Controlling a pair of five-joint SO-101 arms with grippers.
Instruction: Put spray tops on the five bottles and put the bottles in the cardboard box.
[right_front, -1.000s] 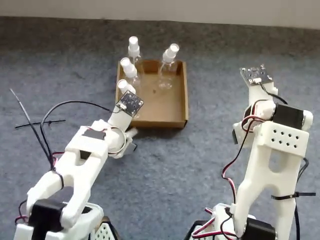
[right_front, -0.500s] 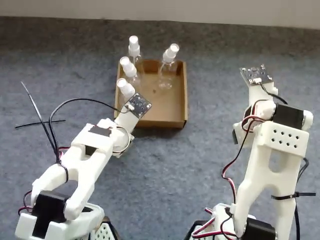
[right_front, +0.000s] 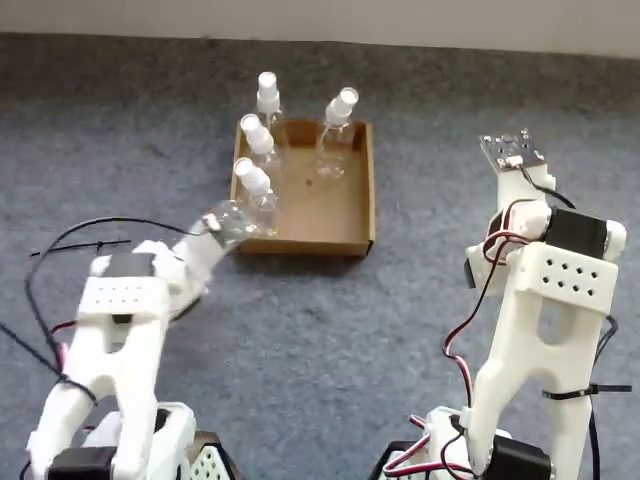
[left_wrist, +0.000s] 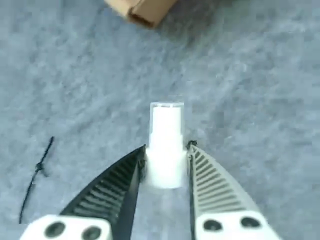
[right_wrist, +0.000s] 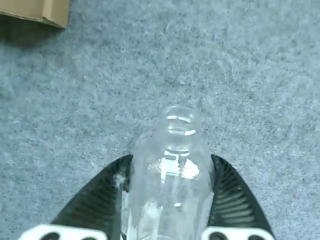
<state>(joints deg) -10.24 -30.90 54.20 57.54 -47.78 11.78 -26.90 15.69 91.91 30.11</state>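
The high camera sits above and behind my two arms, looking down and forward over the grey table (right_front: 330, 330). It is far enough back to take in my left arm (right_front: 115, 310), my right arm (right_front: 545, 290) and the cardboard box (right_front: 368, 200) out beyond my hands. Each wrist camera looks along its own fingers from very near. One shows my left gripper (left_wrist: 166, 148) pinching a spray top (left_wrist: 166, 125), the other my right gripper (right_wrist: 171, 160) clasping a bottle (right_wrist: 175, 142). Both wrist views catch a corner of the cardboard box past my fingertips.
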